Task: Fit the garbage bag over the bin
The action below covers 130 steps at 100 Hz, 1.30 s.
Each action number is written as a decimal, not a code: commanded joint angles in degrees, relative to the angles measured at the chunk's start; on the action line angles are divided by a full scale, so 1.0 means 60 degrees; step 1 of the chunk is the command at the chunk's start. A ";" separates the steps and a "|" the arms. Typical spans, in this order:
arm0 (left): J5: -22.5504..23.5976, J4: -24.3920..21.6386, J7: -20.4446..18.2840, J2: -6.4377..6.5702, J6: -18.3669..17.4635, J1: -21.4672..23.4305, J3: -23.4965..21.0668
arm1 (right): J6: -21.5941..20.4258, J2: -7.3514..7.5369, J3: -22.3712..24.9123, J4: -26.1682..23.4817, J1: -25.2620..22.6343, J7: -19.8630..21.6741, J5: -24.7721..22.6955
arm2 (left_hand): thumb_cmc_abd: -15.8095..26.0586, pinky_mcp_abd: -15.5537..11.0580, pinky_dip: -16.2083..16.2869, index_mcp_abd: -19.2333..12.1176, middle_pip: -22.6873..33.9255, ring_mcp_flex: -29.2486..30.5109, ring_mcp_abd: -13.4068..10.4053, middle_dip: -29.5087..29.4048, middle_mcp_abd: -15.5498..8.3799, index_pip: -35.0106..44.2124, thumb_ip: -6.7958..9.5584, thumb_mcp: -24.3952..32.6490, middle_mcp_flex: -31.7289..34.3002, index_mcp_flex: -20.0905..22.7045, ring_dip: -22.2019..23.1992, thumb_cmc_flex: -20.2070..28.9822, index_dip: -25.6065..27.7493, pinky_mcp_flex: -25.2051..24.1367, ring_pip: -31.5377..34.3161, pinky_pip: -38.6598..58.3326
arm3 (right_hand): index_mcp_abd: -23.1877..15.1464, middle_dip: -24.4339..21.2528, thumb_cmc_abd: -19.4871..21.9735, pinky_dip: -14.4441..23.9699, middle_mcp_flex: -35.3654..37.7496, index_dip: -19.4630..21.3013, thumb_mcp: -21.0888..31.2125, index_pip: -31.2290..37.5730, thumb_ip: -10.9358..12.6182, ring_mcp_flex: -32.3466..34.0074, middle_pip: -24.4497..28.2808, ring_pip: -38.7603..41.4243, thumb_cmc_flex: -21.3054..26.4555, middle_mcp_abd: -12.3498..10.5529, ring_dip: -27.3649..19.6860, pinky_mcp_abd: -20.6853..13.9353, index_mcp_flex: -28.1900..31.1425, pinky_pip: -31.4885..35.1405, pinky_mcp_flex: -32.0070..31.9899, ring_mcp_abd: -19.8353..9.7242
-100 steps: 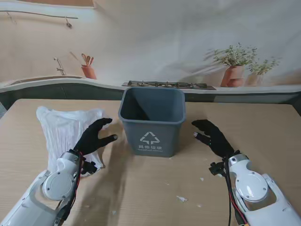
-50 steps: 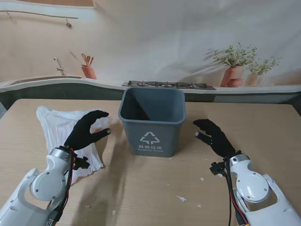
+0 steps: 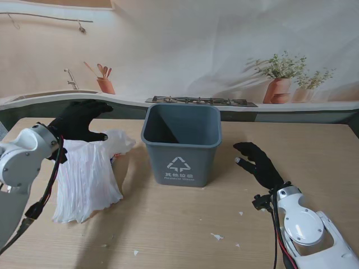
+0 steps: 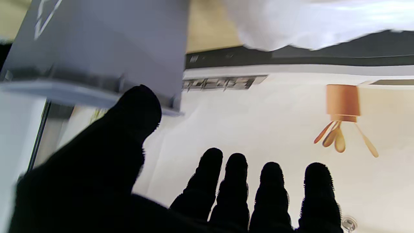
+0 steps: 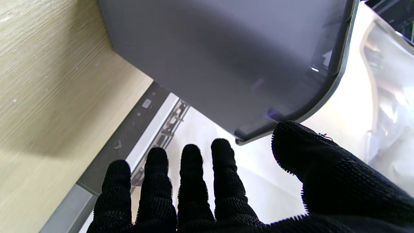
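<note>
The grey bin (image 3: 181, 144) stands upright and open-topped at the table's middle, a white recycling mark on its near wall. The white garbage bag (image 3: 87, 176) lies crumpled to its left, apart from it. My left hand (image 3: 78, 120) is raised over the bag's far end; the left wrist view shows its fingers (image 4: 236, 191) spread with nothing between them, the bag (image 4: 300, 22) and bin wall (image 4: 106, 42) beyond. My right hand (image 3: 258, 163) hovers open just right of the bin, palm toward it. The right wrist view shows the bin's rim (image 5: 336, 64) close to the thumb.
Small white scraps (image 3: 216, 236) lie on the wooden table (image 3: 185, 224) near me. A printed kitchen backdrop with a stove, potted plants and a utensil pot rises behind the table's far edge.
My left arm has lifted and swung left and away from me, off the bag's near side. The bag's near edge is now uncovered. The right hand has barely shifted.
</note>
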 commanded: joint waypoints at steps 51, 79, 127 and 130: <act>0.0656 0.2092 -0.4249 0.0888 0.0211 -0.3092 0.1161 | -0.0433 -0.0115 0.0298 -0.0234 -0.0435 -0.0030 0.0210 | -0.1761 -0.0544 0.0539 -0.0464 -0.2521 -0.0693 -0.0780 -0.0241 -0.0724 -0.1878 -0.0936 0.0026 -0.0926 -0.1183 -0.0396 -0.1362 -0.1128 -0.0053 -0.1949 -0.3780 | -0.0119 -0.0034 0.0039 0.0134 -0.0200 -0.0107 -0.0060 -0.0005 -0.0054 -0.0199 0.0053 -0.0019 -0.0270 -0.0056 -0.0060 -0.0145 -0.0005 -0.0253 -0.0007 -0.0337; 0.1306 0.3019 -0.4729 0.0980 -0.0213 -0.3878 0.2187 | -0.0542 -0.0138 0.0428 -0.0224 -0.0512 -0.0102 0.0294 | -0.2192 -0.0615 0.0821 -0.1081 -0.2968 -0.0697 -0.0887 -0.0016 -0.0835 -0.3050 -0.1128 0.0639 -0.1133 -0.1367 -0.0909 -0.1548 -0.1593 -0.0074 -0.2026 -0.4319 | -0.0114 -0.0035 0.0040 0.0125 -0.0191 -0.0107 -0.0054 -0.0012 -0.0057 -0.0190 0.0043 -0.0027 -0.0275 -0.0049 -0.0063 -0.0144 0.0006 -0.0259 -0.0009 -0.0325; 0.1440 0.3986 -0.4911 0.1016 -0.0131 -0.4533 0.3219 | -0.0519 -0.0148 0.0438 -0.0262 -0.0544 -0.0137 0.0312 | -0.2374 -0.0633 0.1025 -0.1287 -0.2675 -0.0661 -0.1058 0.0440 -0.1008 -0.2882 -0.1151 0.1002 -0.1043 -0.1248 -0.0686 -0.1244 -0.1149 0.0005 -0.1840 -0.4390 | -0.0100 -0.0031 0.0037 0.0119 -0.0194 -0.0107 -0.0049 -0.0024 -0.0057 -0.0179 0.0042 -0.0023 -0.0271 -0.0052 -0.0059 -0.0127 0.0025 -0.0257 -0.0008 -0.0311; 0.1461 0.4064 -0.4842 0.1007 -0.0115 -0.4563 0.3297 | -0.0512 -0.0149 0.0437 -0.0263 -0.0547 -0.0138 0.0315 | -0.2368 -0.0635 0.1032 -0.1266 -0.2667 -0.0664 -0.1054 0.0461 -0.1023 -0.2867 -0.1146 0.1006 -0.1045 -0.1244 -0.0656 -0.1220 -0.1127 0.0011 -0.1829 -0.4374 | -0.0098 -0.0032 0.0043 0.0119 -0.0200 -0.0107 -0.0048 -0.0025 -0.0057 -0.0187 0.0040 -0.0026 -0.0270 -0.0045 -0.0060 -0.0132 0.0025 -0.0257 -0.0008 -0.0324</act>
